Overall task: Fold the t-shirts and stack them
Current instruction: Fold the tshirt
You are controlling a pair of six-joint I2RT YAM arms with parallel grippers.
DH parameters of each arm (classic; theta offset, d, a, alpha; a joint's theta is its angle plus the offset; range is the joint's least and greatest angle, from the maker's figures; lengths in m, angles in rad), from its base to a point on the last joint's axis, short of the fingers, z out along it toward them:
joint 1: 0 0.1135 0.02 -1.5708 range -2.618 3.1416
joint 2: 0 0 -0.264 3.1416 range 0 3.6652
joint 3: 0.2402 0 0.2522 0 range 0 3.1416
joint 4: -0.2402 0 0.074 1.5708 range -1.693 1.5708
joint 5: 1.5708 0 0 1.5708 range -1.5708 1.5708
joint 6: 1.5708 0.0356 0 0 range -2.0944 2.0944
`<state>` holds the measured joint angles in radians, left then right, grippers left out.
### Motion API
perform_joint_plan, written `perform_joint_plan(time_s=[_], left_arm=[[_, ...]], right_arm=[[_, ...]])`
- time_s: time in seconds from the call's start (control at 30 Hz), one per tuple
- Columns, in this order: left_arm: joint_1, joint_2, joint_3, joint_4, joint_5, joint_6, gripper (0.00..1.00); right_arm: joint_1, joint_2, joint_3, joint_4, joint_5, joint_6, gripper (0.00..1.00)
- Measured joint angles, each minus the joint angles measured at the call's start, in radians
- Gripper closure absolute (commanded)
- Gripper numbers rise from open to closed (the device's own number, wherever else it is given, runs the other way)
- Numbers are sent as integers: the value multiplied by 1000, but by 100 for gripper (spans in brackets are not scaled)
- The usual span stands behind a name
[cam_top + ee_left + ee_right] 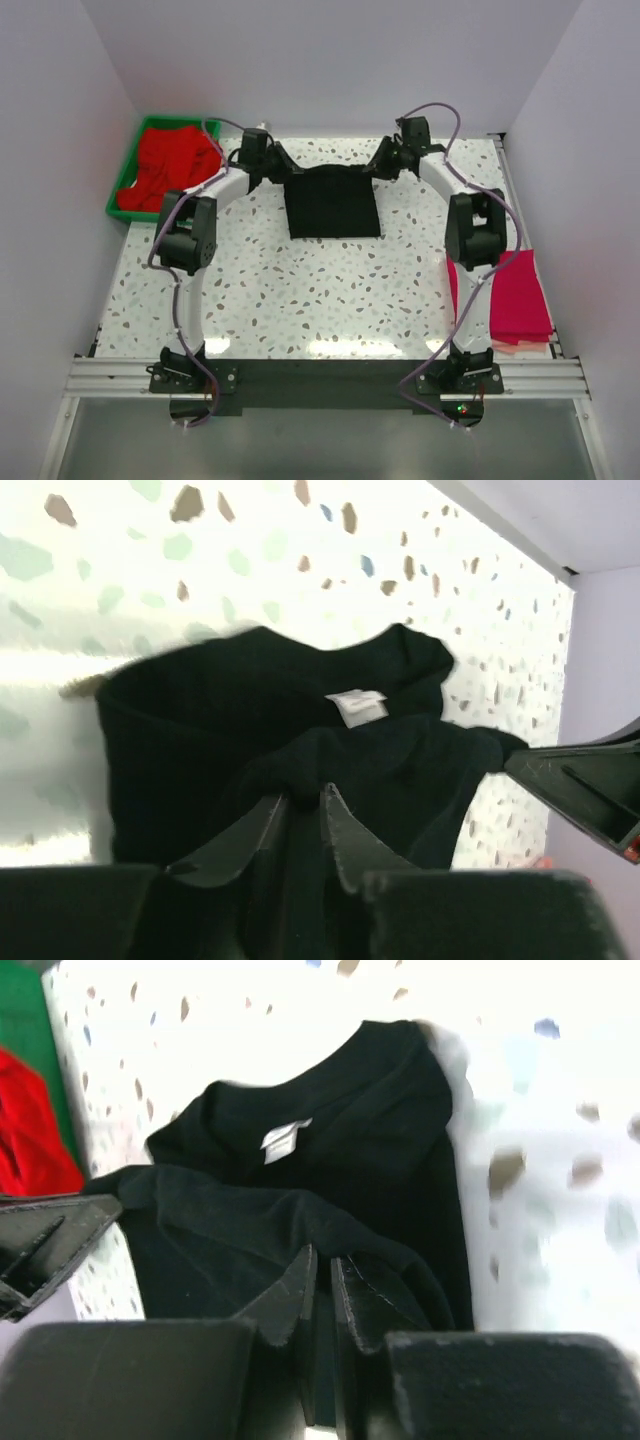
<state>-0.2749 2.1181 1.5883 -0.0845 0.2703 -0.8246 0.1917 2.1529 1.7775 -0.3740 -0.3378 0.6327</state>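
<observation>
white walls close in on three sides of a pale speckled table, and a metal rail runs along its near edge. from above, the black t-shirt lies folded to a rough square at the far middle of the table. a green tray sits at the far left corner with red t-shirts heaped in it. a pink t-shirt lies folded flat at the right edge, partly hidden behind the right arm. that high view does not settle how the fingers stand, but the wrist cameras do. the left gripper has its fingers almost together, with a ridge of black cloth pinched between them. the right gripper is pinched the same way on another fold of the same shirt. the close views also show a small white label inside the collar, with a raised layer of cloth draped just below it, none of which can be made out from above. the right wrist view catches a strip of the tray and some red cloth at its left edge.
</observation>
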Motion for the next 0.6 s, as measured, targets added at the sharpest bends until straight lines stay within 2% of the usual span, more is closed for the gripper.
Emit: perform_joint_plan(time_s=[0.03, 0.1, 0.13, 0.17, 0.2, 0.4, 0.47, 0.5, 0.53, 0.6], left_arm=[[12, 54, 35, 24, 19, 2, 63], [35, 141, 80, 59, 60, -3, 57], [47, 171, 87, 80, 76, -9, 49], [57, 192, 85, 93, 92, -13, 44], [68, 201, 74, 107, 104, -21, 39], [109, 127, -61, 231, 126, -40, 37], [111, 72, -108, 252, 119, -40, 39], [111, 41, -127, 254, 116, -40, 47], [109, -5, -146, 257, 114, -43, 47], [96, -62, -176, 264, 92, -43, 56]], right_arm=[[-6, 56, 48, 2, -10, 4, 64], [-17, 139, 112, 4, -30, -2, 46], [-21, 175, 139, 4, -40, -4, 34], [-26, 206, 160, 3, -47, -5, 30], [-31, 229, 175, -1, -48, -13, 28], [-46, 210, 172, 4, -35, -34, 28], [-42, 155, 113, 7, 1, -51, 29], [-36, 124, 77, 6, 23, -60, 31], [-21, 77, 36, -5, 54, -74, 31], [3, 25, -36, 40, 84, -84, 34]])
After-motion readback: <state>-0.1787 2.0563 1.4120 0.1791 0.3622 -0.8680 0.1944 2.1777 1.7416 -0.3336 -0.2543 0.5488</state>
